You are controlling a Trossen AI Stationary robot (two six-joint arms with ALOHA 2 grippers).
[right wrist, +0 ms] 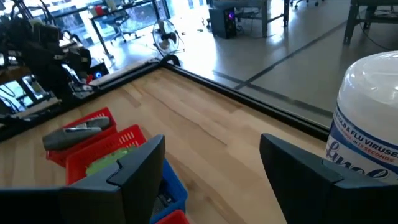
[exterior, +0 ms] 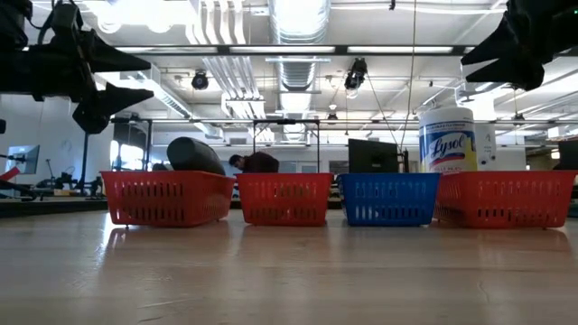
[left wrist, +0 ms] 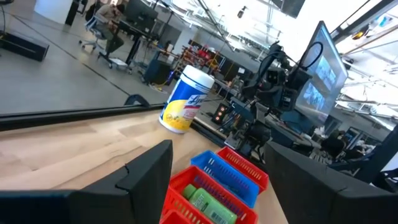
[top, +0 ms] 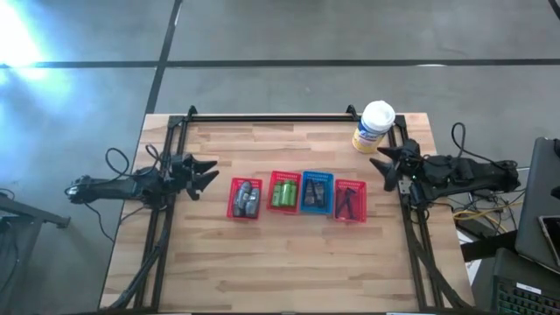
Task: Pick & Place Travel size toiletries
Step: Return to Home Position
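The left gripper (top: pixel 208 172) hangs at the left edge of the table (top: pixel 280 254), the right gripper (top: pixel 379 166) at the right edge, both with jaws apart, empty. In 4 baskets (top: pixel 318 175) lie grey tubes (top: pixel 246 199), green packs (top: pixel 284 193), black pieces (top: pixel 347 204)

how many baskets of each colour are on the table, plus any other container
red baskets: 3
blue basket: 1
white-lidded canister: 1
total: 5
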